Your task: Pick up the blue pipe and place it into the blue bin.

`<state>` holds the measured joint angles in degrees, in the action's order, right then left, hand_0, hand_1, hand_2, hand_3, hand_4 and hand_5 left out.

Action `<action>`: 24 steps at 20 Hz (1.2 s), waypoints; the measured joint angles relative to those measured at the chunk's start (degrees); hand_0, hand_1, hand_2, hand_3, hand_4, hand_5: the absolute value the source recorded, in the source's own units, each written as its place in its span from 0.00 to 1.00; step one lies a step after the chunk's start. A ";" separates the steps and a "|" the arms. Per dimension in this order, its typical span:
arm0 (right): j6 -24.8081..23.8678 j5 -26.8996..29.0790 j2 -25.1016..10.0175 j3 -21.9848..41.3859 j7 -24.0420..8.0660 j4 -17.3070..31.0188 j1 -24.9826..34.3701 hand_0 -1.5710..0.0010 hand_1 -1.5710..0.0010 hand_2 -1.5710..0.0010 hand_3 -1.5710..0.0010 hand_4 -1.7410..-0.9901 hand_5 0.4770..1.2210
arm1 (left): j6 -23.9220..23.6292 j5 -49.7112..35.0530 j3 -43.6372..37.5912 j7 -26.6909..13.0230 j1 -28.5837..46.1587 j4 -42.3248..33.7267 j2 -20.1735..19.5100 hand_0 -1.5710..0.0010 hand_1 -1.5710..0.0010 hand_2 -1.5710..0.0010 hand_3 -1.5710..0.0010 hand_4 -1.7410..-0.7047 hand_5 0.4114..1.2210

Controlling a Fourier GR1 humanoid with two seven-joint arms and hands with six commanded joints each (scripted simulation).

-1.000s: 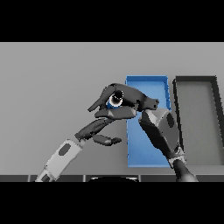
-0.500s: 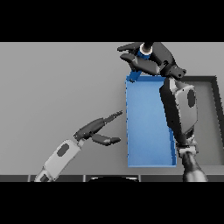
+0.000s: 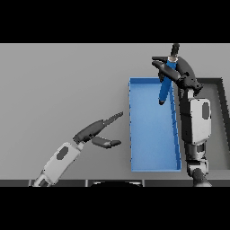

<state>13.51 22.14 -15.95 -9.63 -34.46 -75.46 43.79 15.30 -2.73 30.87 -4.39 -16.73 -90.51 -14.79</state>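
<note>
From the head view, a plain grey table [image 3: 58,81] fills the scene, flat and even, with the blue bin [image 3: 152,134] standing on its right half, long side running away from the robot, and a dark grey bin [image 3: 215,130] just beside it further right, partly hidden behind the right arm. The right arm comes up from the lower edge, its white and grey forearm lying over the dark grey bin's left side, and the right hand [image 3: 182,74] sits high at the far end of the bin, fingers curled round the blue pipe [image 3: 165,87] — a firm clasp near the pipe's upper part. The pipe hangs tilted, its dark top end poking out above the hand and its lower end pointing down and slightly left over the far part of the bin's floor; whether that end touches the floor cannot be told. Over on the other side, the left arm enters from the lower left corner, and the left hand [image 3: 92,132] hovers over bare table just left of the bin — fingers straight and stretched toward the bin's left wall, thumb held out below them, holding nothing, apart from the bin.
</note>
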 measured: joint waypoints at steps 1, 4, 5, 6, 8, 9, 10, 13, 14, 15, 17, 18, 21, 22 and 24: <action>-0.49 -0.92 0.30 -0.14 -0.33 -0.62 -2.13 0.00 0.00 0.00 0.00 0.32 1.00 | 0.12 -0.16 0.32 -0.10 0.33 -0.46 0.16 1.00 1.00 1.00 1.00 0.88 0.07; -6.04 -1.35 -2.10 4.00 -0.47 1.26 -7.39 0.00 0.00 0.00 0.14 0.26 1.00 | -0.35 0.51 0.93 0.02 1.31 -1.05 0.24 1.00 1.00 1.00 1.00 0.88 0.07; -6.99 -0.49 -3.14 6.00 -0.47 1.31 -8.39 0.00 0.00 0.00 0.31 0.21 1.00 | -0.08 0.16 0.64 -0.17 0.92 -0.97 0.04 1.00 1.00 1.00 1.00 0.88 0.07; -8.79 0.90 -4.38 8.19 -0.45 1.93 -9.47 0.00 0.00 0.00 0.25 0.23 1.00 | -0.31 0.26 0.99 -0.57 1.16 -1.37 0.40 1.00 1.00 1.00 1.00 0.88 0.07; -11.29 4.44 -7.36 13.68 -0.46 0.55 -13.31 0.00 0.00 0.00 0.46 0.15 1.00 | -0.32 0.33 0.65 -0.15 1.04 -0.97 0.00 1.00 1.00 1.00 1.00 0.88 0.08; -12.96 5.49 -8.96 16.21 -0.45 0.48 -14.06 0.00 0.00 0.00 0.56 0.12 0.98 | -0.19 -0.01 0.24 -0.62 0.52 -0.41 0.01 1.00 1.00 1.00 1.00 0.88 0.08; -14.57 7.16 -10.55 19.85 -0.45 0.69 -14.85 0.00 0.00 0.00 0.45 0.16 0.96 | -0.15 0.01 0.33 -0.97 0.18 0.05 0.36 1.00 1.00 1.00 1.00 0.88 0.08; -23.81 18.33 -17.12 31.23 -0.44 3.21 -13.90 0.25 0.30 0.32 0.59 0.35 0.94 | -0.38 0.18 0.79 -0.86 0.80 -0.81 0.48 1.00 1.00 1.00 1.00 0.88 0.08; -24.10 21.02 -18.48 33.79 -0.48 4.08 -12.95 0.40 0.44 0.46 0.67 0.45 0.92 | -0.44 0.04 0.76 -0.72 0.91 -1.04 0.54 1.00 1.00 1.00 1.00 0.88 0.08; -24.91 25.06 -20.11 36.83 -0.29 3.92 -12.41 0.52 0.55 0.57 0.74 0.53 0.93 | -0.48 0.13 1.06 -0.77 0.79 -1.35 0.80 1.00 1.00 1.00 1.00 0.88 0.08; -27.03 31.97 -23.43 43.44 -0.45 4.65 -9.46 0.69 0.71 0.72 0.83 0.63 0.89 | -0.69 0.63 1.11 -1.36 0.55 -0.69 0.93 1.00 1.00 1.00 1.00 0.88 0.08; -25.34 32.67 -25.26 45.69 -0.47 3.72 -8.32 0.76 0.77 0.78 0.87 0.67 0.82 | -0.76 0.60 0.99 -0.75 0.67 -1.06 0.69 1.00 1.00 1.00 1.00 0.88 0.08; -21.11 27.88 -27.55 49.97 -0.49 2.27 -6.42 0.87 0.88 0.89 0.93 0.72 0.66 | -0.50 0.04 0.89 -1.55 0.60 -1.04 0.72 1.00 1.00 1.00 1.00 0.88 0.08; -21.23 27.33 -27.66 50.83 -0.49 1.50 -6.65 0.90 0.91 0.91 0.94 0.73 0.61 | -0.67 0.02 1.21 -1.06 1.05 -1.82 0.92 1.00 1.00 1.00 1.00 0.88 0.08; -20.65 26.55 -28.66 52.23 -0.49 0.98 -6.17 0.92 0.94 0.94 0.96 0.74 0.54 | -0.46 0.30 1.21 -0.48 1.57 -1.72 0.22 1.00 1.00 1.00 1.00 0.88 0.07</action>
<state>-7.13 48.69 -44.61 42.60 -34.95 -74.47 37.62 14.85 -2.43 32.08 -4.87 -15.16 -92.23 -14.57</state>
